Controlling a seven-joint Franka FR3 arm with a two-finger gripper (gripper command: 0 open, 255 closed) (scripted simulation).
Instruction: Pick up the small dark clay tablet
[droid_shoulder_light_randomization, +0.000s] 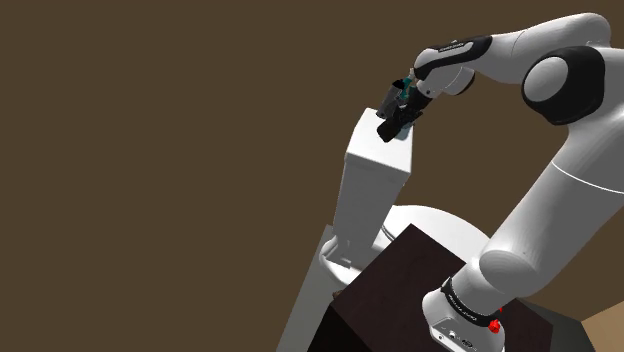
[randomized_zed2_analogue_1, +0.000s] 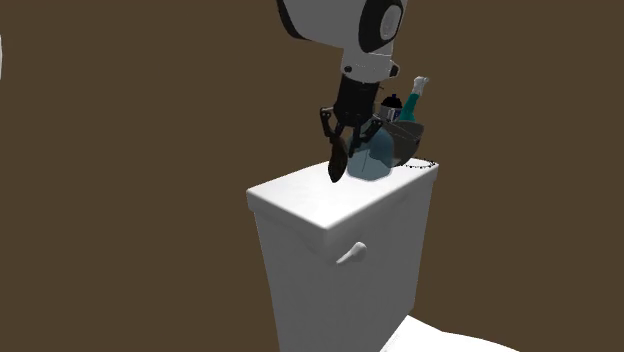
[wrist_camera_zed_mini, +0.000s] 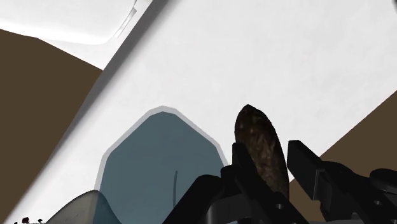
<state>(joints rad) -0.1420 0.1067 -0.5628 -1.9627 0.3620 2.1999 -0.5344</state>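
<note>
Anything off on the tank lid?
Nothing spilled or broken. The tablet stands on end in the gripper over the tank lid. A blue-grey lump and a dark bowl with a teal bottle crowd one end of it.

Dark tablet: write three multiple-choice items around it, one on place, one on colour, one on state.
1. The end effector is
A. above the white tank lid
B. down at the floor
C. beside the stand

2. The rounded object next to the dark tablet is
A. red
B. blue-grey
C. yellow

3. The dark tablet is
A. lying flat, untouched
B. clasped between the fingers
C. inside a drawer

Key: 1 A, the second exterior view shows the end effector over the lid. 2 B, the wrist view shows its blue-grey face. 3 B, both fingers flank the upright tablet there.
</note>
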